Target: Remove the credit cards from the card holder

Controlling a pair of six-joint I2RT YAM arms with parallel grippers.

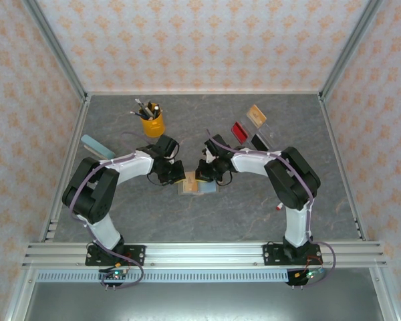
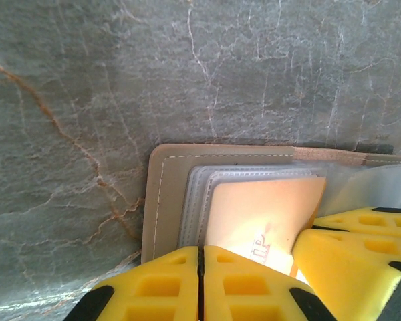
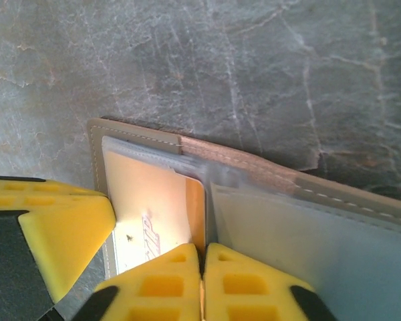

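Left fingers (image 2: 187,267) pressed shut at the tan-orange plastic card (image 2: 267,207) in the open grey-olive bifold card holder (image 2: 162,200); right fingers (image 3: 217,267) shut likewise.

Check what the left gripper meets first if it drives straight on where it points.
The tan-orange card in the open card holder, directly ahead of the shut left gripper; they may be touching, depth is unclear. Beyond it, the table.

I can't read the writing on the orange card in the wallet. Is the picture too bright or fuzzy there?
Left wrist view: glare washes the orange card pale, and yellow fingers hide part of the print. Right wrist view: same bright glow. Top view: even light, card tiny.
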